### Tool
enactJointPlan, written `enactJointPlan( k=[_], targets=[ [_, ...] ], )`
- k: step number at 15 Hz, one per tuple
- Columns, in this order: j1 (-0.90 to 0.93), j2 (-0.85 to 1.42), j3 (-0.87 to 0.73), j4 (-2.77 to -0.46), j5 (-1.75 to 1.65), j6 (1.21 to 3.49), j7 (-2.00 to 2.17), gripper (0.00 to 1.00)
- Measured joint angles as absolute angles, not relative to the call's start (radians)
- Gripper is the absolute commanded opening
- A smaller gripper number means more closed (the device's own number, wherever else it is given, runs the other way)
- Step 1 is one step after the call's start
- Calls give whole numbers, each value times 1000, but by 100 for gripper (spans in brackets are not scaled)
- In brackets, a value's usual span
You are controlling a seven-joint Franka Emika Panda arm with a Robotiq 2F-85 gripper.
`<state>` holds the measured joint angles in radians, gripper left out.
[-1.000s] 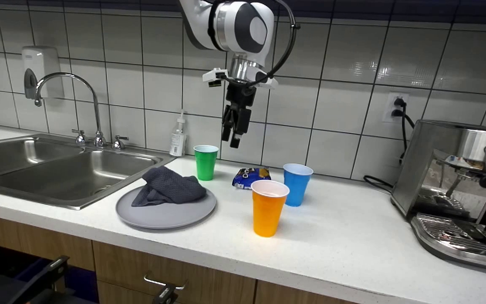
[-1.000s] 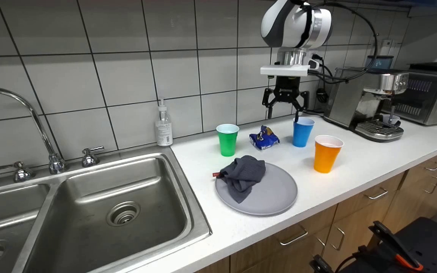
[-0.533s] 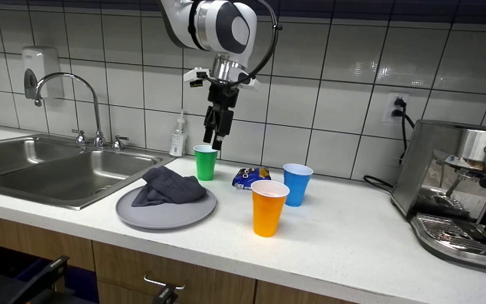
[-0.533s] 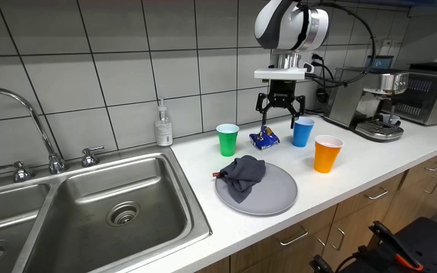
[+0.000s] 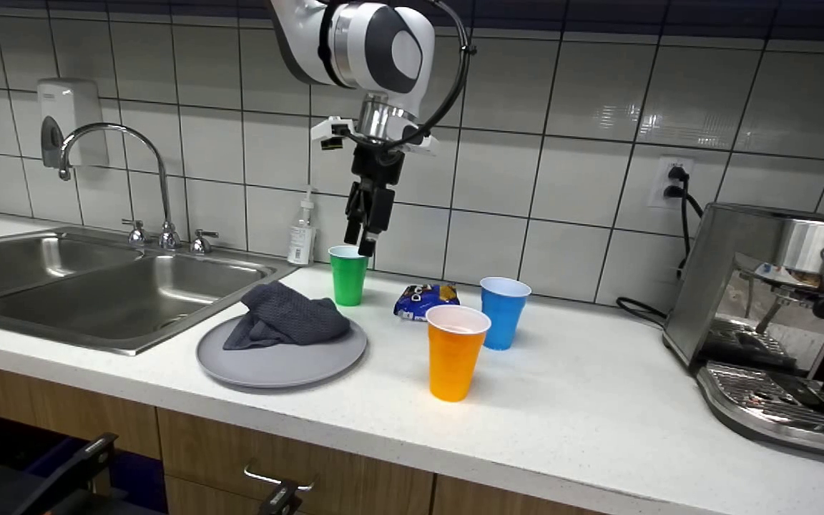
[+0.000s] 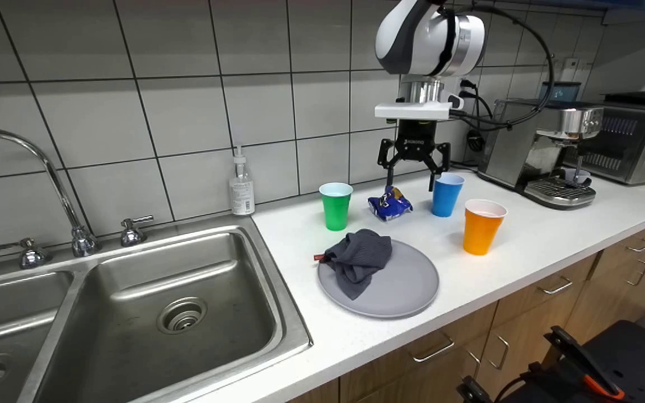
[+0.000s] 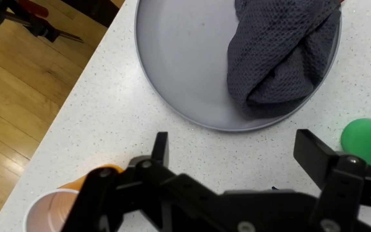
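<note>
Right, my gripper (image 6: 410, 183) hangs above the counter (image 5: 569, 429), jaws spread wide, fingers pointing down, holding nothing; wrist view gives counter surface between the fingertips. Nearest to me: blue snack packet (image 6: 391, 204) and green cup (image 6: 336, 210). Packet lies on the counter, low under the gripper in both exterior views, with the green cup to its left and the blue cup (image 6: 447, 197) to its right. Orange cup (image 6: 482, 230) stands nearer than the blue one; all three cups upright. Wrist view has the orange cup partly hidden behind the gripper. Gray plate (image 6: 412, 280) sits nearer than the green cup, dark gray cloth (image 6: 359, 258) bunched on it; small red tip (image 6: 319, 257) pokes out at the cloth's left, can't tell what it is. Sink (image 6: 210, 364) on the left, pump bottle (image 6: 242, 191) at its far right corner, espresso machine (image 5: 716, 265) on the right.
</note>
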<state>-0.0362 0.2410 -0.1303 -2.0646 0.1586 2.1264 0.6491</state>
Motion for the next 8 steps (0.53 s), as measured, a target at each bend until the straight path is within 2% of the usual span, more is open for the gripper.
enactJointPlan(
  k=[8],
  targets=[
    [3,241,-113,-2130,161,2294,753,100]
  ],
)
